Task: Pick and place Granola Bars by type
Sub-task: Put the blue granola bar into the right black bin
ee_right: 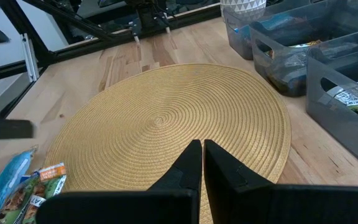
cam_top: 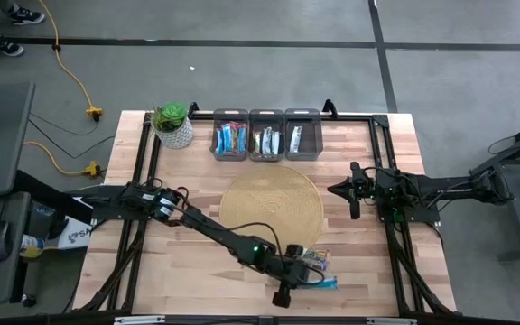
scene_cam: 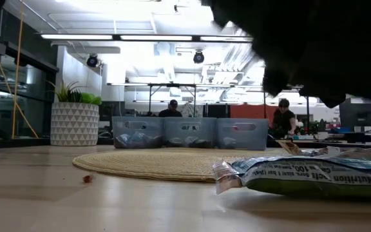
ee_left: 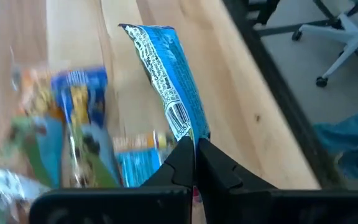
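A small pile of granola bars (cam_top: pixel 318 259) lies on the table near its near edge, right of the middle; in the low view a green-and-white wrapper (scene_cam: pixel 314 175) lies flat on the wood. My left gripper (cam_top: pixel 303 278) reaches over this pile and is shut on a blue-and-white bar (ee_left: pixel 163 74). More bars lie beside it in the left wrist view (ee_left: pixel 73 130). My right gripper (ee_right: pixel 202 155) waits shut over the bare wood just right of the round woven mat (ee_right: pixel 166 118), touching nothing. My left gripper pinches the blue-and-white bar by its near end (ee_left: pixel 188 134) between the two fingertips (ee_left: pixel 182 158). The bar runs straight out ahead of the fingers, along their line. Whether its far end (ee_left: pixel 135 34) rests on the table or is lifted, I cannot tell.
Three dark grey bins (cam_top: pixel 266 135) stand in a row at the far edge, each with bars inside. A potted plant (cam_top: pixel 172 125) stands left of them. The round woven mat (cam_top: pixel 271 203) fills the table's middle. Black frame rails (cam_top: pixel 395 262) run along both sides. People show in the room behind (scene_cam: pixel 283 119).
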You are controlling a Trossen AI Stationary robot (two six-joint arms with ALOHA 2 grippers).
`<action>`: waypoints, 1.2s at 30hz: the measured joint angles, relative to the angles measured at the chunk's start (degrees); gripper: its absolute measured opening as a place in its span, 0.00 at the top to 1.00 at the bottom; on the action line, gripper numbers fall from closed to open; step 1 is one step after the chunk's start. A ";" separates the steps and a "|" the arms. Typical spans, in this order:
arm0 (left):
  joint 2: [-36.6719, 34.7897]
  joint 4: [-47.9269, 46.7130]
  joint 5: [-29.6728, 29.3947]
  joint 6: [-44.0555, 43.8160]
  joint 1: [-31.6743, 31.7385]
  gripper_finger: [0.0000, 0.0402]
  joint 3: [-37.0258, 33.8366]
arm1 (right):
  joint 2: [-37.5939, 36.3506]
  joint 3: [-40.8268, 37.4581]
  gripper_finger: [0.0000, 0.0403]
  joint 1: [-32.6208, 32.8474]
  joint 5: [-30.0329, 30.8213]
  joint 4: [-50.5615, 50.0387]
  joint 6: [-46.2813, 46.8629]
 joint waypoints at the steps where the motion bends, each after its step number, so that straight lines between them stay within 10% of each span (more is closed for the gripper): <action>1: 0.00 -0.14 -0.08 0.36 0.00 1.00 0.99 | -0.01 0.00 1.00 0.00 0.00 -0.01 -0.01; 36: -0.07 0.55 4.17 -0.16 5.78 1.00 13.71 | -0.02 -0.04 1.00 0.01 0.01 0.00 0.00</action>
